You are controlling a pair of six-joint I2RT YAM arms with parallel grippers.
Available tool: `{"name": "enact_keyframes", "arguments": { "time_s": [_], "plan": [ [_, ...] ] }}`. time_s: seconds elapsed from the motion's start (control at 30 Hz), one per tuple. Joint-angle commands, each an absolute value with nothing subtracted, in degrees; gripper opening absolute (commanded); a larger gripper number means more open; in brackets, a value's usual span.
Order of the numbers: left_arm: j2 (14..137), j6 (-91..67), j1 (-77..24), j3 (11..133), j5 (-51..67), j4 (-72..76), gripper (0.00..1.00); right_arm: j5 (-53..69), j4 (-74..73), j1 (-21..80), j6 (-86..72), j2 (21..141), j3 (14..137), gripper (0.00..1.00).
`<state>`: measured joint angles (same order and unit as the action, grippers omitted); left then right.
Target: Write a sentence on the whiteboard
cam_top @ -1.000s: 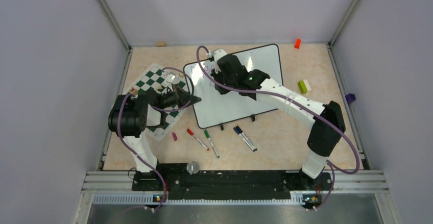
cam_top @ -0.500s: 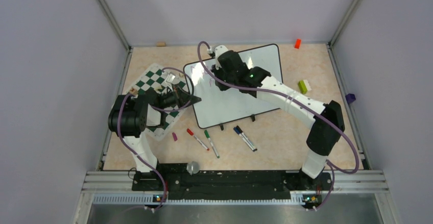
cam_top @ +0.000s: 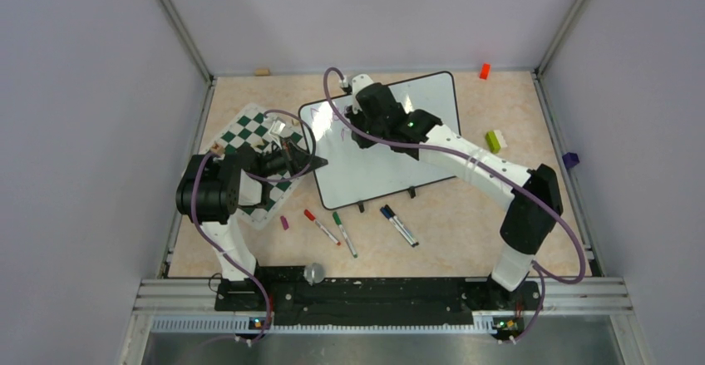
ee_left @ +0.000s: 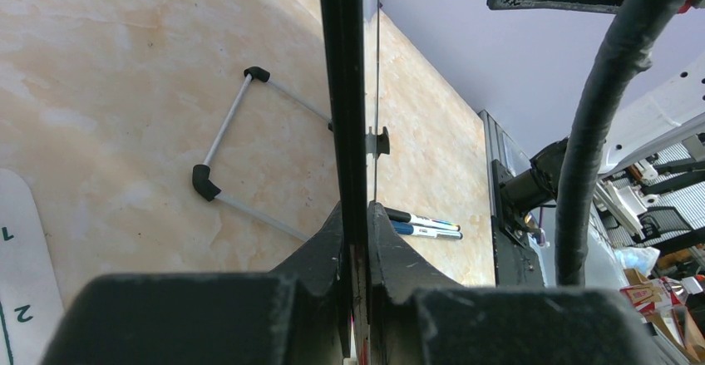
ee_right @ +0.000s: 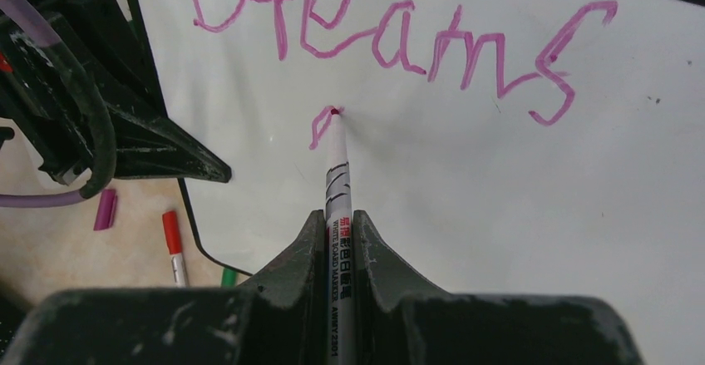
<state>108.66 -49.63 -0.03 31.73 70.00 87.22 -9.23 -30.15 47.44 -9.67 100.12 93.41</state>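
Beige table (cam_top: 465, 207), one whiteboard (cam_top: 374, 170) clamped in left gripper (ee_left: 356, 224), one marker (ee_right: 337, 174) in right gripper (ee_right: 337, 225), four loose markers (cam_top: 320, 225)

On the whiteboard (ee_right: 499, 182), the sentence (ee_right: 399, 41) reads "Dreams" in purple-pink handwriting, with a short hooked stroke beneath it that forms no letter. The marker (ee_right: 337, 182) has "WHITE BOARD MARKER" printed in black along its white barrel, beside small red characters and a code, both too blurred to read. The white border of the chess mat (ee_left: 25, 249) bears a green "2" and, next to it, what looks like a "1".
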Motion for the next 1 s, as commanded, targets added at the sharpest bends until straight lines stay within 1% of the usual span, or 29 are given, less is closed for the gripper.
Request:
{"name": "enact_keyframes", "arguments": {
  "time_s": [0.0,0.6,0.97],
  "plan": [
    [108.7,-45.27,-0.39,30.93,75.32,92.81,0.0,-13.96,-30.67,45.44,-10.18,98.2,90.9,0.0],
    [108.78,-45.33,-0.38,30.9,75.32,92.77,0.0,-11.67,-31.02,45.5,-11.32,96.33,86.93,0.0],
    [108.69,-45.25,-0.37,30.91,75.27,92.81,0.0,-9.19,-30.34,45.0,-11.75,94.36,91.71,0.0]
  ]
}}
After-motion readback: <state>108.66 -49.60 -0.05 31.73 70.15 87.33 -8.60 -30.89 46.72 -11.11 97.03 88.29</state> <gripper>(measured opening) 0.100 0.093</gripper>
